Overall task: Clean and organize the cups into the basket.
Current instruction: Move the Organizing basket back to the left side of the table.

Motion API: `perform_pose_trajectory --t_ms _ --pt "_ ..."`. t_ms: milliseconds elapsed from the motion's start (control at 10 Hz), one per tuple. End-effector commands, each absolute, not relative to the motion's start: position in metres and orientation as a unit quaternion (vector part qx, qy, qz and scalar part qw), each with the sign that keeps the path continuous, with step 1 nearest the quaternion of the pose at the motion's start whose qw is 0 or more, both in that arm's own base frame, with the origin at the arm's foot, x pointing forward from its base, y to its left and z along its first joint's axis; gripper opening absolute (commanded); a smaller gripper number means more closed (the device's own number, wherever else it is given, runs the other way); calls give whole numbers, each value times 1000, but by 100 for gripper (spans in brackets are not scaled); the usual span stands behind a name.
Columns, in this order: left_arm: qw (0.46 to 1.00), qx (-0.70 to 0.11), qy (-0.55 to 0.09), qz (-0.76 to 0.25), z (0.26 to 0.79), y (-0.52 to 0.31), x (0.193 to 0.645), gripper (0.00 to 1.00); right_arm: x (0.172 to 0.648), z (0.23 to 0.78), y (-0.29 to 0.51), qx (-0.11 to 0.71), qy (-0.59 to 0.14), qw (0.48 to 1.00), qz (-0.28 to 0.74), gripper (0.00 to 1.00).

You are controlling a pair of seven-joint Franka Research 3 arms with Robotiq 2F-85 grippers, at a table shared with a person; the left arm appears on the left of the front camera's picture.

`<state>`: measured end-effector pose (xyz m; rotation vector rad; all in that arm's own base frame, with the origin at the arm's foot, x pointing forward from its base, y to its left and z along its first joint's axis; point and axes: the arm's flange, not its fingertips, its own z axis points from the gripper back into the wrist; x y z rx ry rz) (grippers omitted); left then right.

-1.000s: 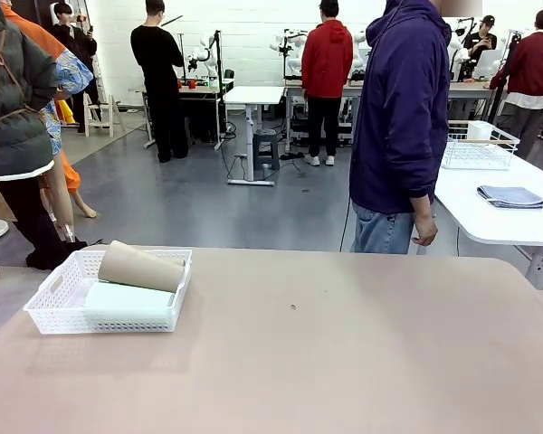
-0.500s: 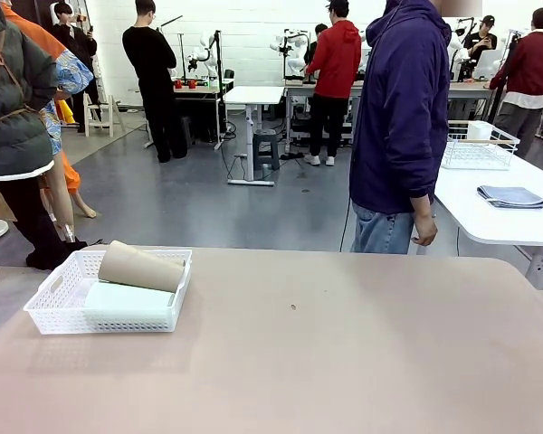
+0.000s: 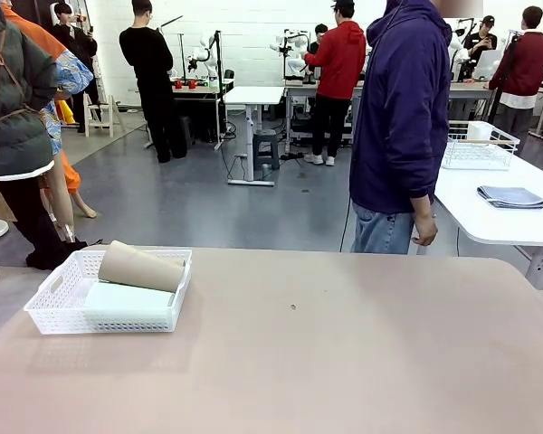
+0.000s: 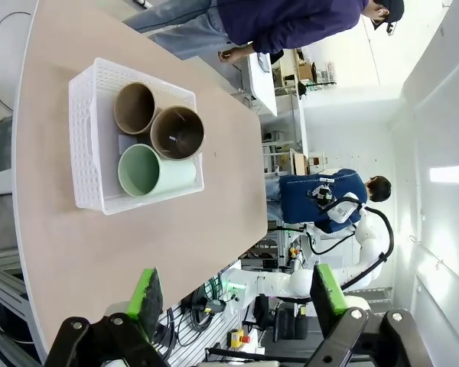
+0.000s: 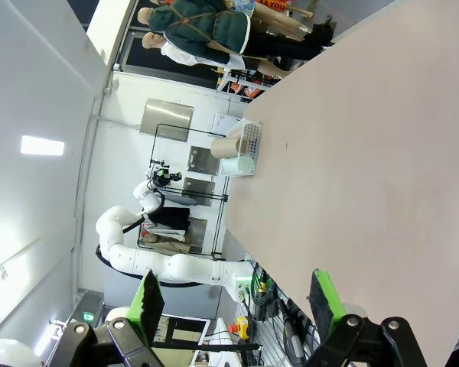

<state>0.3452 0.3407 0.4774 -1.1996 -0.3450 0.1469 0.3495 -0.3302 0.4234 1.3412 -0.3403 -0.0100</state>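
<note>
The white mesh basket sits at the table's left side. In it lie a tan cup and a mint cup on their sides. From above, in the left wrist view, the basket holds two tan cups and the mint cup, mouths facing the camera. My left gripper hangs open high above the table, away from the basket. My right gripper is open too, far from the basket, with nothing between its fingers.
A person in a purple hoodie stands at the table's far edge, hands down. To the right, a white side table carries a wire basket and a folded grey cloth.
Nothing on the table has moved. Only people in the background have shifted.
</note>
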Motion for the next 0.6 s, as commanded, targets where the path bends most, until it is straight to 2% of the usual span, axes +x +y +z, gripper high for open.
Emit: perform_pose_trajectory --t_ms 0,500 --pt "808 -564 -160 66 480 344 343 100 348 425 -329 616 -153 772 -5 100" --pt "808 -564 -160 66 480 344 343 100 348 425 -329 616 -153 772 -5 100"
